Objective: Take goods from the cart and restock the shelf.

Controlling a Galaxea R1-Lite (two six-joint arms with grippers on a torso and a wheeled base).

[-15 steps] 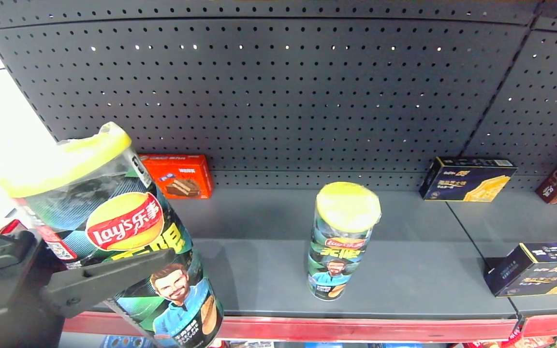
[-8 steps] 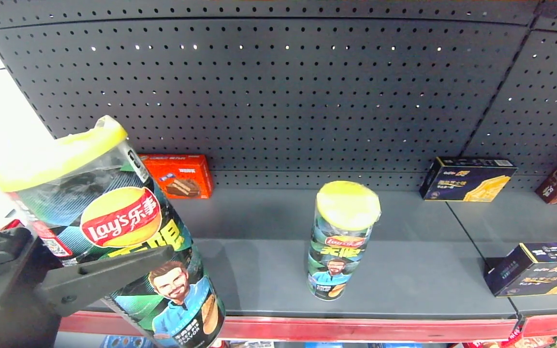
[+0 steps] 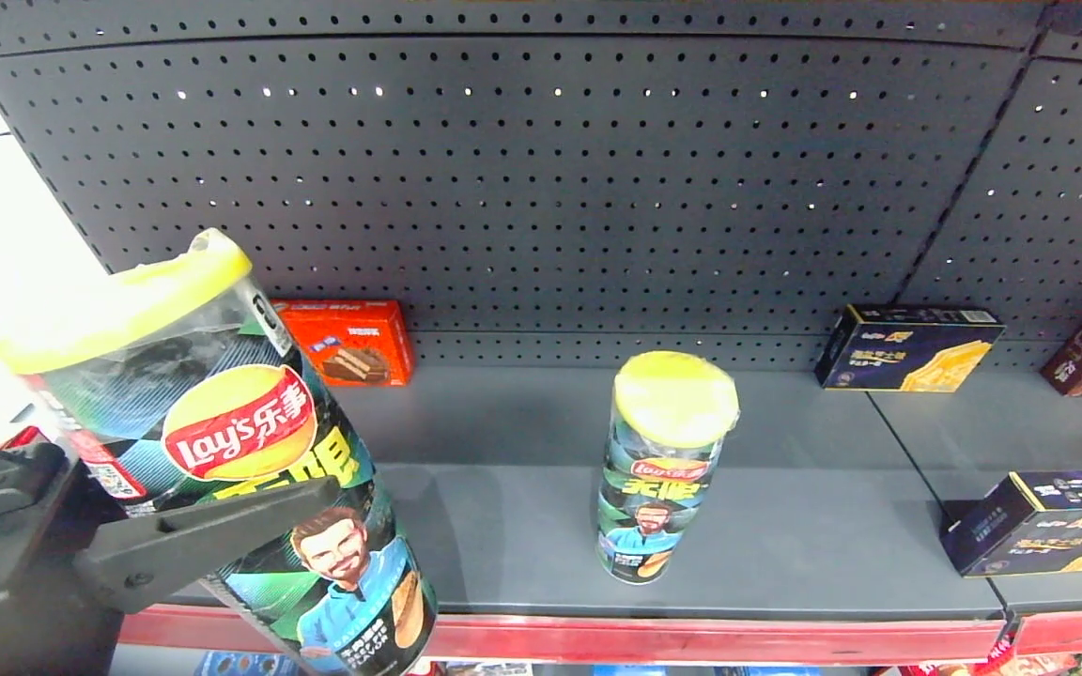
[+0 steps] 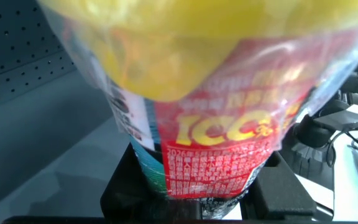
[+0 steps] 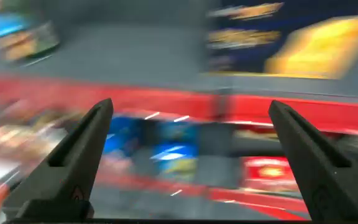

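Left claw (image 3: pixel 250 512) is clamped on a tall chip can with a yellow plastic lid and a green-and-blue printed sleeve (image 3: pixel 222 441). One dark finger crosses the can's front below the logo. The can is tilted, lid leaning toward 11 o'clock, and sits at 8 o'clock in the head view. Its base hangs in front of the red front lip (image 3: pixel 691 638) of the grey metal shelf (image 3: pixel 785 554), so it is not yet set down.

A matching yellow-lidded can (image 3: pixel 668 469) stands upright on the shelf at about 5 o'clock, well apart from the held one. An orange biscuit box (image 3: pixel 348 343) stands against the pegboard at 9 o'clock, and a dark box with yellow print (image 3: pixel 907 347) at 3 o'clock. I judge the restocking part done: one can is placed, and a second is lifted to shelf height but must go in over the lip.

From the left wrist, the held can's far side shows, with a red printed panel under clear wrap. The right wrist view gives the right claw (image 5: pixel 191 112), its fingers spread wide with nothing between them. It faces the red lip and blurred packs on a lower level.
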